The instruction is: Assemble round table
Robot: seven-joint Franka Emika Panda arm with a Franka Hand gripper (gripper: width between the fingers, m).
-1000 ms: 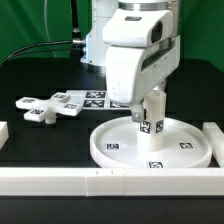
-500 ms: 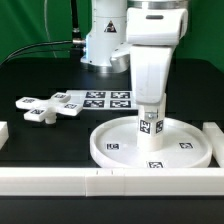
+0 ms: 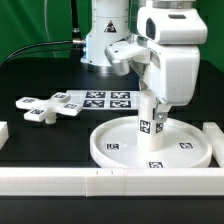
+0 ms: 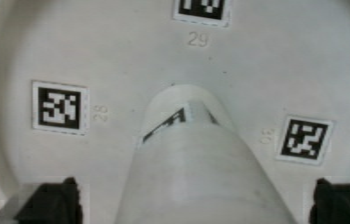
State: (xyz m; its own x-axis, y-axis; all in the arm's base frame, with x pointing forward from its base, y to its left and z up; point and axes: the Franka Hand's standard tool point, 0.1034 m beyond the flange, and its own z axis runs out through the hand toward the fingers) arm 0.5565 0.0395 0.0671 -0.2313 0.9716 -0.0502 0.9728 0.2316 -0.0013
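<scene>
Compared with one second ago, the wrist above the claw [image 3: 152,102] is turned. The broad white hand now faces the exterior view's right, while before it faced the left and then the front. The tag on the thick short white plastic cylinder [image 3: 148,127] shows to the camera almost as before, so I judge that the cylinder did not turn with the hand.

In the wrist view the two dark fingers [image 4: 56,200] stand apart, each with a pale strip between it and the cylinder [image 4: 193,165]. The claw is spread around the cylinder's top and does not press it. This probably means the wrist swings round for a fresh hold while the cylinder is screwed into the disc. How deep the cylinder sits is not visible.

Well apart from the claw, toward the exterior view's left, the flat white plastic cross-shaped piece [image 3: 42,106] lies on the black table [image 3: 40,70]. It is matte, with squared arms and small tags. Between it and the claw lies the thin marker board [image 3: 100,99].

Directly under the claw is the large white plastic round disc with a raised rim [image 3: 97,150], smooth and slightly glossy. The cylinder stands upright at its centre, touching it. A long white straight rail [image 3: 60,180] runs in front of the claw.
</scene>
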